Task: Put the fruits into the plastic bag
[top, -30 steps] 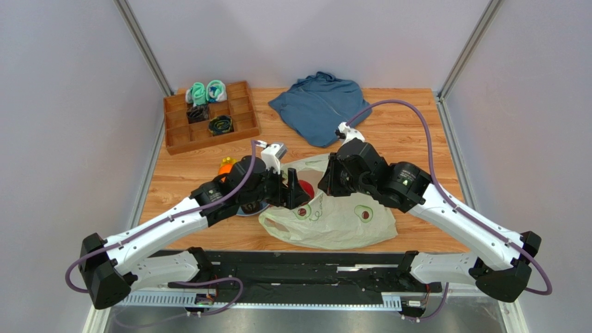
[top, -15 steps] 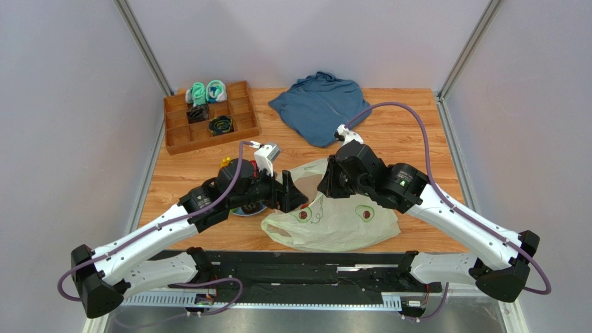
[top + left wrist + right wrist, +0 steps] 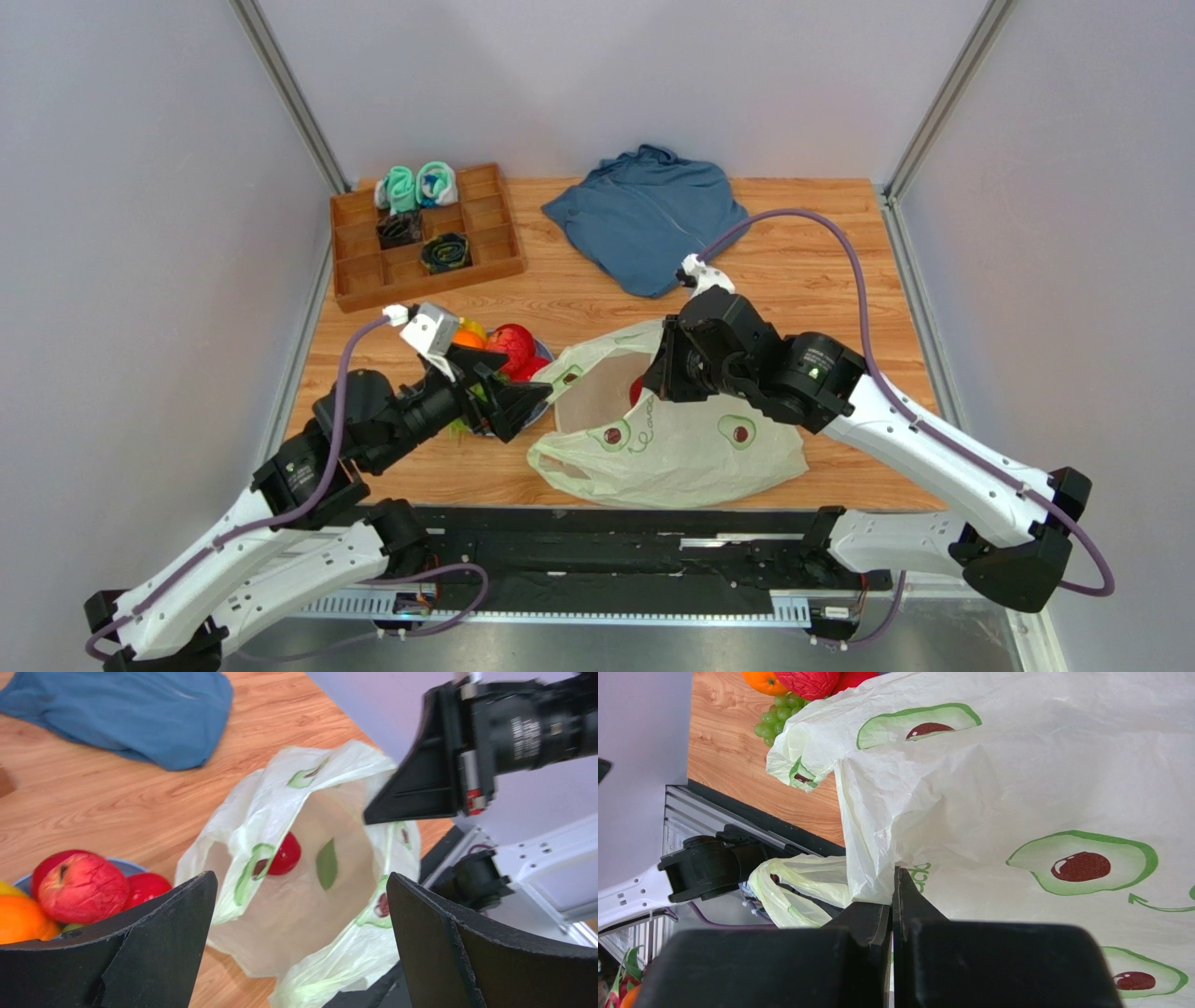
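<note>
The pale-green plastic bag (image 3: 673, 441) lies near the table's front, its mouth held up and facing left. My right gripper (image 3: 659, 370) is shut on the bag's upper rim (image 3: 878, 875). Inside the bag (image 3: 309, 910) lies one red fruit (image 3: 284, 855). My left gripper (image 3: 514, 401) stands open and empty just left of the bag mouth, over a blue bowl (image 3: 130, 865). In the bowl are a wrinkled red fruit (image 3: 81, 885), a second red one (image 3: 147, 887) and an orange (image 3: 21, 920). Green grapes (image 3: 777, 717) show beside the bag.
A wooden divided tray (image 3: 421, 238) with rolled socks stands at the back left. A folded blue garment (image 3: 645, 217) lies at the back centre. The black base rail (image 3: 603, 539) runs along the table's front edge, just below the bag.
My left gripper has pulled back left from the bag mouth to above the bowl, opening wider. The red fruit it carried now lies inside the bag. The right gripper kept its hold.
</note>
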Motion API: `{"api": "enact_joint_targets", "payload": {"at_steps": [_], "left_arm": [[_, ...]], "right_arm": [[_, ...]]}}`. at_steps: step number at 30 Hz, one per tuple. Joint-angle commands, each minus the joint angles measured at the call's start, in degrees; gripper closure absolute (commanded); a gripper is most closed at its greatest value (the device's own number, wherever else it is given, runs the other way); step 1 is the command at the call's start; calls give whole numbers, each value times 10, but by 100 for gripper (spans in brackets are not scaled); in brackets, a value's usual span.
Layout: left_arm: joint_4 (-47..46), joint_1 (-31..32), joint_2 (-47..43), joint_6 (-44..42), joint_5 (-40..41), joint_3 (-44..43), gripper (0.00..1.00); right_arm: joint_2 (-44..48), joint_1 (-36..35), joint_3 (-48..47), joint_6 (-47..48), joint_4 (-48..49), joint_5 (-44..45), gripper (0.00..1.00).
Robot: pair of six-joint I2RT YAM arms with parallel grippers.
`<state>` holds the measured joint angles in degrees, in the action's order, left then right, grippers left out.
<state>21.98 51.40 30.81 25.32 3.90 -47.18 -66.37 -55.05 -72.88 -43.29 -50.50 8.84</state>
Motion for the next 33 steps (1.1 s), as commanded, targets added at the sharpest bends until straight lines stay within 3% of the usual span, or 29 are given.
{"api": "enact_joint_targets", "payload": {"at_steps": [1,13,15,16,17,20,25,28,33], "left_arm": [[16,-2,13,-32,28,48,1],[8,-15,199,-64,23,1,1],[14,-18,231,-58,26,-3,5],[16,-19,239,-56,25,-5,13],[18,-20,249,-55,23,-7,41],[38,-20,241,-52,21,-19,100],[65,-20,173,-65,17,-55,100],[86,-20,145,-65,-34,-101,100],[112,-20,183,-20,-194,-159,100]], "right_arm": [[25,2,2,-6,20,-1,100],[55,2,28,-14,19,-15,100],[57,2,28,-14,17,-14,100],[59,1,27,-14,16,-11,100],[59,2,27,-13,15,-8,100],[62,3,27,-6,8,4,100],[49,27,12,36,-9,9,100],[30,66,-7,75,-12,-9,100],[-24,144,-66,145,-30,-2,100]]}}
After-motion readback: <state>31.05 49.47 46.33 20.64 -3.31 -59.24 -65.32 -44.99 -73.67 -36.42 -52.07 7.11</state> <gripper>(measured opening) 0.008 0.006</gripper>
